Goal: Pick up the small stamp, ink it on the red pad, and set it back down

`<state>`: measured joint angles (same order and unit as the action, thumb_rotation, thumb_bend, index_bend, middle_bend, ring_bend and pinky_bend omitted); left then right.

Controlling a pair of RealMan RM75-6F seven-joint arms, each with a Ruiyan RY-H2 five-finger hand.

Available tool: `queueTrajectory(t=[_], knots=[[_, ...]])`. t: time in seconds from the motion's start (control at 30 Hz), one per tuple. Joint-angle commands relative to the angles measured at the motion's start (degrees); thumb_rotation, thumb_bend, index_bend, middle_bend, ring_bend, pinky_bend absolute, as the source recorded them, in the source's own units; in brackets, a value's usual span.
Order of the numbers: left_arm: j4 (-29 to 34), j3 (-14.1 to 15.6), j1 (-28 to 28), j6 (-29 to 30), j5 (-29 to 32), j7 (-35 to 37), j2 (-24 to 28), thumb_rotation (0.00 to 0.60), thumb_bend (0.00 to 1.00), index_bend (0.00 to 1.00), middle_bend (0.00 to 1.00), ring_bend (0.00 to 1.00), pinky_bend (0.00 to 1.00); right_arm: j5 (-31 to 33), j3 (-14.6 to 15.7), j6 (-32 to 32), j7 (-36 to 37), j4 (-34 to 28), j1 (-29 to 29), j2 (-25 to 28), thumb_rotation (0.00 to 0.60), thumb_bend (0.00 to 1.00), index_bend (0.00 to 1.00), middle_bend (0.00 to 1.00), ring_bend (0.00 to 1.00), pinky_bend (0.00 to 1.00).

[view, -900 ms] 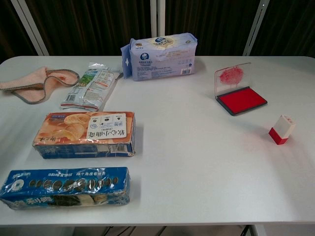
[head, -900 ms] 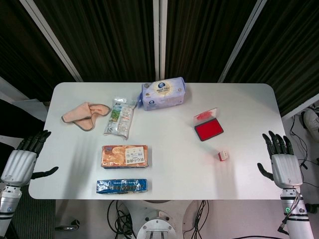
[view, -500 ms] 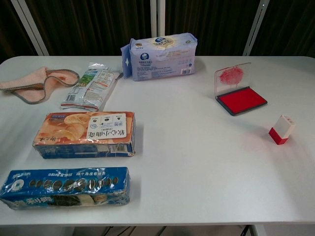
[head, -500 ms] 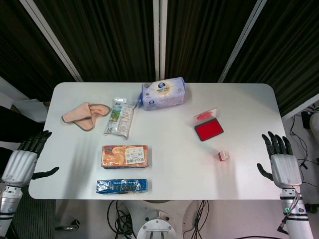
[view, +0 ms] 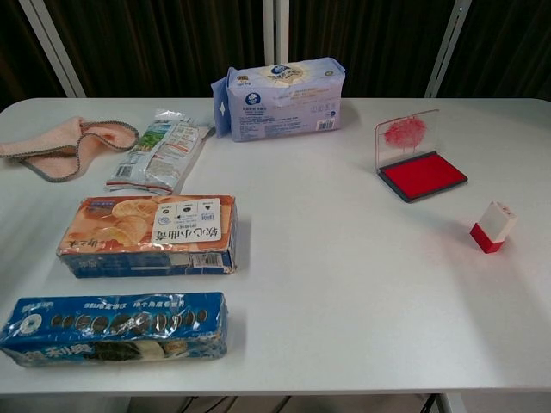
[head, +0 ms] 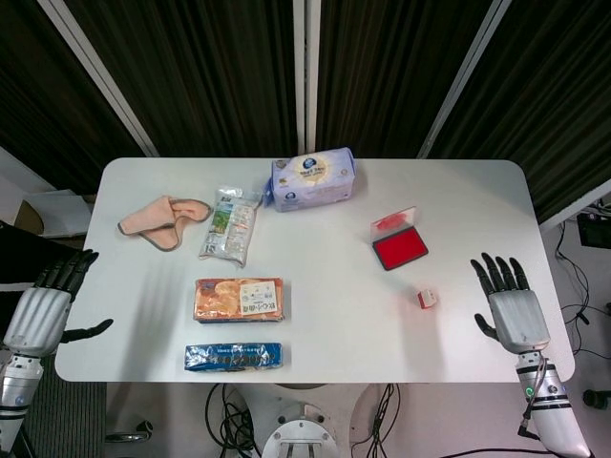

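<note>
the small white-and-red block stamp [view: 493, 226] stands untouched on the white table [head: 334, 324], at the right of the chest view and just below the open red ink pad with its clear stained lid raised [view: 420, 168]; the two sit near each other but apart; nothing of the task appears done: picking up, inking and setting down all seem left to do; the right hand [head: 510, 307] hovers at the lower right of the head view, palm flat, fingers spread wide and holding nothing, to the right of the stamp and not touching it; the left hand [head: 43, 307] hangs at the lower left edge, fingers also apart and empty, well apart from the stamp; neither hand shows in the chest view; counted on the table: one stamp; one ink pad; one pale blue soft pack of tissues [view: 282, 98] at upper centre; one crinkled green-and-white foil packet [view: 161, 151]; one folded pink cloth [view: 62, 143] at upper left; one orange biscuit box [view: 148, 235]; one blue sleeve of dark sandwich biscuits [view: 114, 328] at lower left; two hands in all
</note>
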<state>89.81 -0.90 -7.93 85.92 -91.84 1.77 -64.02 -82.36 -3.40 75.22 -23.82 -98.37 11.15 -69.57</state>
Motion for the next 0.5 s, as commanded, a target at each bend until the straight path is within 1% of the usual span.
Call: queueTrajectory(t=[0.03,0.4,0.43,0.5], knots=[[-0.1,0.1,-0.1,-0.2,-0.1,0.0,0.0,0.497,0.02,0.04,0.07,0.08,0.18,-0.3,0.9,-2.4,-1.5,0.7,1.4,-1.5,0.600,0.18,0.00,0.00,0.00,0.00],[-0.8,0.5,0.4,0.0,0.1,0.9,-0.2,0.496,0.02,0.05,0.07,0.08,0.18,-0.9,2.8,-6.9,-2.6,4.8,3.9,-6.4,0.600,0.18,0.00,0.00,0.00,0.00],[-0.8,0.5,0.4,0.0,0.0,0.9,-0.2,0.496,0.02,0.05,0.07,0.08,0.18,-1.0,3.0,-7.4,-2.4,5.3,4.2,-6.6,0.600,0.18,0.01,0.00,0.00,0.00],[-0.9,0.6,0.4,0.0,0.0,1.0,-0.3,0.496,0.02,0.05,0.07,0.08,0.18,-1.6,3.4,-8.4,-1.8,6.4,4.8,-7.2,0.600,0.23,0.03,0.00,0.00,0.00]])
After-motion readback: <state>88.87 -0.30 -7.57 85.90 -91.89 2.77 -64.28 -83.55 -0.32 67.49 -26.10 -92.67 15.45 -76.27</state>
